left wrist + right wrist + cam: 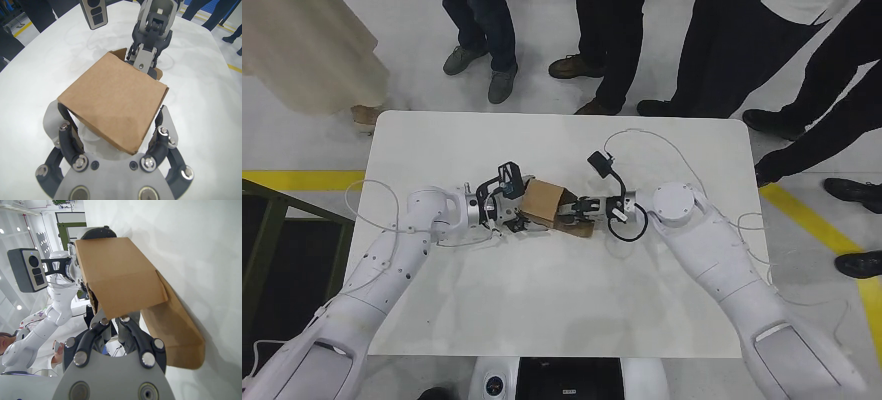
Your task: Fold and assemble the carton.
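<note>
A brown carton [542, 200] is held just above the middle of the white table [542, 300], between my two grippers. My left gripper [515, 212] is open around its left end; in the left wrist view the fingers [64, 117] straddle the carton [113, 106], one on each side. My right gripper [568, 208] meets it from the right, shut on the carton's far edge [143, 70]. In the right wrist view the carton [117, 275] rises above my narrowly closed right gripper [115, 319], and a loose flap [174, 332] hangs toward the table.
A thin white cable [662, 140] loops over the far right part of the table. Several people's legs and shoes [492, 70] stand along the far edge. Bare tabletop lies in front of the carton and to both sides.
</note>
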### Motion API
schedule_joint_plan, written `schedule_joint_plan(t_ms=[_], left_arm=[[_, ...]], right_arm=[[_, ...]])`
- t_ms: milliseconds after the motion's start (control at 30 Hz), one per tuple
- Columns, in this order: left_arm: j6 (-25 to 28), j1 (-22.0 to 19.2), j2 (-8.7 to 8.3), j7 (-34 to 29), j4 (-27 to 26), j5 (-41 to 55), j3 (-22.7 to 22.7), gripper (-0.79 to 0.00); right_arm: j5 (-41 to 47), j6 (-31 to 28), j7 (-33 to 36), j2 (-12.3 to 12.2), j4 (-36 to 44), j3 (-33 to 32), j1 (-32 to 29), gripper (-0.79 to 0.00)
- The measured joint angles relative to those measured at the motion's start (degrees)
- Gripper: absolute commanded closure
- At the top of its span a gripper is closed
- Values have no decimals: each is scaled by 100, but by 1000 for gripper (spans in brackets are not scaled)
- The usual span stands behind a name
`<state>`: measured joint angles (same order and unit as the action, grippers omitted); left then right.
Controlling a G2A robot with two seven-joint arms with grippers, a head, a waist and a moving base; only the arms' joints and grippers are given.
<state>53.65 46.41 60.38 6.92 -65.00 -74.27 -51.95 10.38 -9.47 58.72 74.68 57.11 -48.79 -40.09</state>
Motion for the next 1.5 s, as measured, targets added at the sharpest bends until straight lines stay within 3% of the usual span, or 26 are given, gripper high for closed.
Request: schedule_joint_plan(t_ms=[167, 433, 1233, 1500], left_arm=[[-16, 0, 12, 8, -6, -1, -14, -785], [13, -14, 37, -10, 2, -19, -5, -785], [25, -44, 101, -71, 46, -58, -8, -785], [13, -61, 116, -70, 110, -69, -34, -785]], right_arm=[[-220, 121, 198, -157, 262, -285, -185, 0], [-427, 331, -159, -302, 571, -675, -408, 0], [41, 6, -313, 196, -260, 223, 163, 0], [-73, -30, -71, 133, -340, 40, 250, 0]])
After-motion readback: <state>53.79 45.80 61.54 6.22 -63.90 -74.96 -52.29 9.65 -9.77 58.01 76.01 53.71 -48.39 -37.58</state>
